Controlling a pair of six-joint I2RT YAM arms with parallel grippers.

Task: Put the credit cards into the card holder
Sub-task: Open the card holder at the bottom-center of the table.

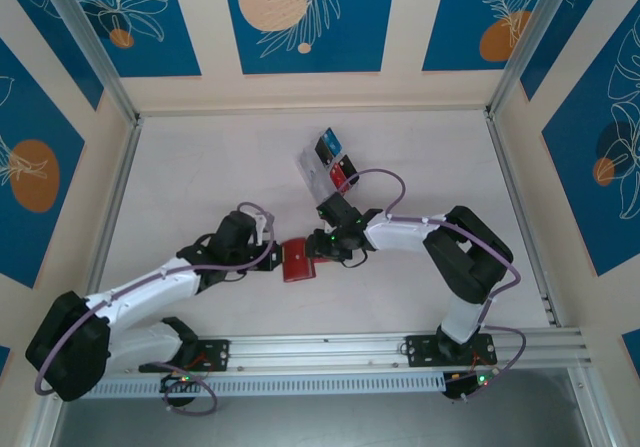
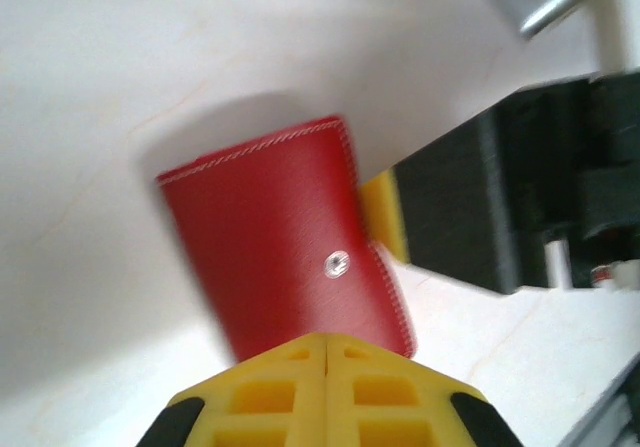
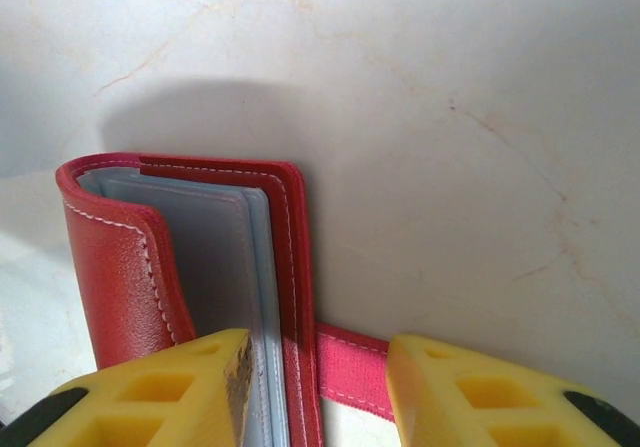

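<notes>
Top external view, item by item, for you to check against the bench (image 1: 200, 187):

1. Card holder (image 1: 297, 260): red, lying mid-bench between the two arms, with the left gripper (image 1: 278, 259) at its left side and the right gripper (image 1: 322, 250) at its right.
2. Credit cards (image 1: 328, 147): blue, black and red, standing in a clear rack (image 1: 318, 172) further back, apart from the card holder.

Left wrist view:

3. Left gripper (image 2: 325, 362): its yellow fingers are pressed together with no gap, tips over the near edge of the card holder (image 2: 270, 237). You cannot tell whether any leather is pinched.
4. Snap stud (image 2: 336, 264): silver, on the red cover facing up.
5. A yellow pad (image 2: 380, 212) of the right gripper touches the card holder's right edge.

Right wrist view:

6. Right gripper (image 3: 320, 387): parted to a middling width. One finger (image 3: 190, 387) sits against the grey lining (image 3: 215, 267) inside the curled front cover; the other (image 3: 470, 387) stands clear on the far side of the tab (image 3: 350, 367).
7. Card holder (image 3: 120, 267): partly opened, with the back cover and tab lying between your fingers, not squeezed.
</notes>
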